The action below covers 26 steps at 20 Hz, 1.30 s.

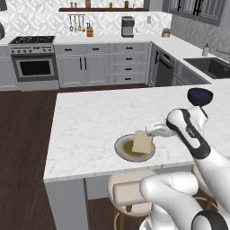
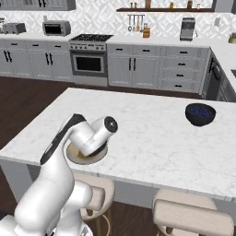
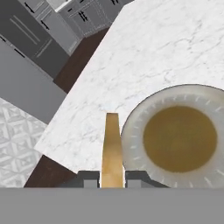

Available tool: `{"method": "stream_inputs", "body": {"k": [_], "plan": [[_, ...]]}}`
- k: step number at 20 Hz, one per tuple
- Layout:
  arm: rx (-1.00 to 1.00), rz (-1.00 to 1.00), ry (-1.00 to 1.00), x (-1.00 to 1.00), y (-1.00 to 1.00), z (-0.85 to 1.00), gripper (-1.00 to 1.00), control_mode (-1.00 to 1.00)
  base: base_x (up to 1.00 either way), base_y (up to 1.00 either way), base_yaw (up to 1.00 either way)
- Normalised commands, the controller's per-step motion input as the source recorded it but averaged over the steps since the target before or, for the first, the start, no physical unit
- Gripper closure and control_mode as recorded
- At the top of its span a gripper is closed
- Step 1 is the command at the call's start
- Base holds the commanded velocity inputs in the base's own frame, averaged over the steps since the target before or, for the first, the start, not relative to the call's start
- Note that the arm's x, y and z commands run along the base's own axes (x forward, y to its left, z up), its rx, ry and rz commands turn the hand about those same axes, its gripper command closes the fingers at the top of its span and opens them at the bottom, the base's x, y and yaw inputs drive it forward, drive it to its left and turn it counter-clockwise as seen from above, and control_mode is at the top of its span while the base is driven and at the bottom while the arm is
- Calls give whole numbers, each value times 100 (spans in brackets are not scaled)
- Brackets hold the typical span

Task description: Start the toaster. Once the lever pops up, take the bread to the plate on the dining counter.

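Pincer (image 3: 112, 177) gripping bread (image 1: 143, 142) edge-on, apparently just over plate (image 1: 122, 150).

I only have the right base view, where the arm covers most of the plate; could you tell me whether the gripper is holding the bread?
Observer: Yes. In the left base view the gripper is shut on the bread, a pale slice held on edge.
Operator: Thank you. Is it over the plate?
Observer: In that view its lower end overlaps the plate; I cannot tell whether they touch.
Operator: Does the hand view help at all?
Observer: There the slice runs edge-on from between the fingertips, with the plate's rim just to its right and the plate's brown middle bare.
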Motion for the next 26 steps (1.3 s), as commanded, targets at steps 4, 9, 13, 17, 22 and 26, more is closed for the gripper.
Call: {"method": "stream_inputs", "body": {"k": [4, 9, 13, 17, 22, 26], "plan": [[0, 0, -10, 29, 15, -55, 100, -100, 0, 0, 0], [0, -1, -14, 32, 10, -25, 100, -100, 0, 0, 0], [0, -2, -10, 41, 0, -20, 100, -100, 0, 0, 0], [0, 0, -1, 28, 0, -28, 100, -100, 0, 0, 0], [0, 0, 0, 17, 0, -31, 100, -100, 0, 0, 0], [0, 0, 0, 9, 1, -21, -100, -100, 0, 0, 0]]}}
